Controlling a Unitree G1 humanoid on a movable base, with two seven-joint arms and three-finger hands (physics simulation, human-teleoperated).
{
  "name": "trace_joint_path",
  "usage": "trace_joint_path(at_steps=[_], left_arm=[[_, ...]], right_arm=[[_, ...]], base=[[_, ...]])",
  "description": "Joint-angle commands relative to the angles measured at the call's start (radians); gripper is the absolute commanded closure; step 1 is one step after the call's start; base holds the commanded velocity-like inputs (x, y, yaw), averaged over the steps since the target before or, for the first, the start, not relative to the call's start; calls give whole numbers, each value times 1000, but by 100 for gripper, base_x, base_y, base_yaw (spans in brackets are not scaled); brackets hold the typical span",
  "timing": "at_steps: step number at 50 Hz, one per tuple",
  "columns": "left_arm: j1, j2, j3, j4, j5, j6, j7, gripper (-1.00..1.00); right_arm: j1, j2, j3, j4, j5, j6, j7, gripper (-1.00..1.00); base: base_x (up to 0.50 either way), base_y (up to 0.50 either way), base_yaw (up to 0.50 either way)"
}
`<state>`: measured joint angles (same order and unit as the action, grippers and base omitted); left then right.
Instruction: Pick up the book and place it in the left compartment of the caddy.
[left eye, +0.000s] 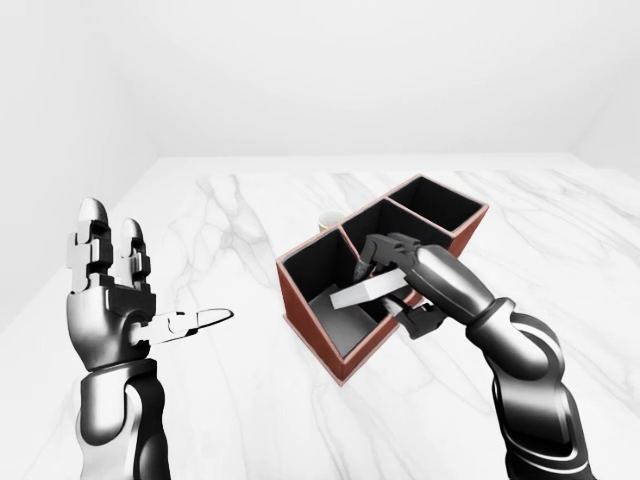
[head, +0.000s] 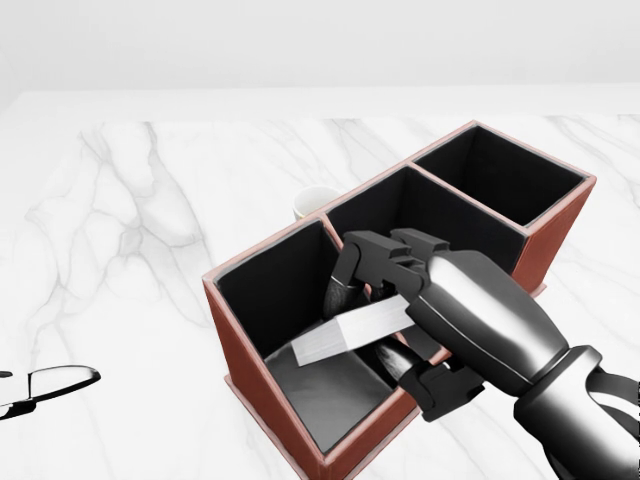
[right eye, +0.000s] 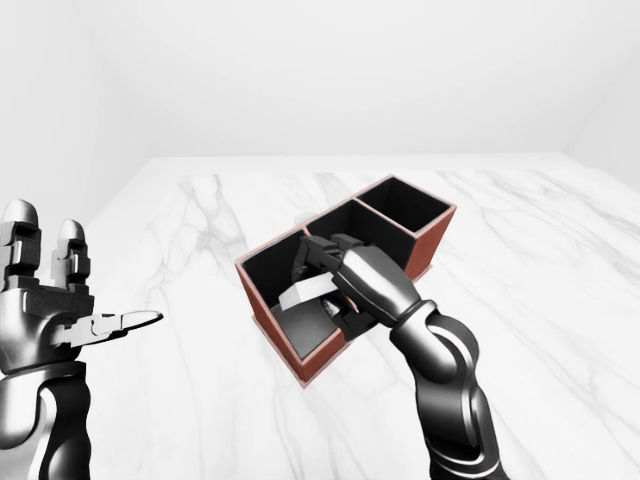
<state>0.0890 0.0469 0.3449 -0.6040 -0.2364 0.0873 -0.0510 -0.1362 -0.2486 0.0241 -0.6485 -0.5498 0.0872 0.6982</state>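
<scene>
The right robot hand (right eye: 335, 285) grips the book (right eye: 308, 291), tilted, over the caddy's (right eye: 345, 268) left compartment on the marble bench (right eye: 560, 300). The left robot hand (right eye: 60, 300) stands open at far left.

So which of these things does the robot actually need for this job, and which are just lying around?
Needed for the job:
- book, held in the right hand over the left compartment
- caddy

Just lying about:
- cup, partly hidden beyond the caddy
- left hand, raised, open and empty
</scene>
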Motion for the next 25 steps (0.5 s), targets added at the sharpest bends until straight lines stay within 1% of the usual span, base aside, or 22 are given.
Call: trace_joint_path(at_steps=[1,5,25], left_arm=[[1,0,1,2,-1,0,-1,-100],[1,0,-1,-1,0,0,0,-100],[-1,1,1,-2,0,0,0,-100]], right_arm=[[0,25,-5,20,-8,0,0,100],[-2,28,-11,39,-23,0,0,100],[9,55,12,52,-115,0,0,100]], base=[[0,0,0],[0,0,0],[0,0,0]])
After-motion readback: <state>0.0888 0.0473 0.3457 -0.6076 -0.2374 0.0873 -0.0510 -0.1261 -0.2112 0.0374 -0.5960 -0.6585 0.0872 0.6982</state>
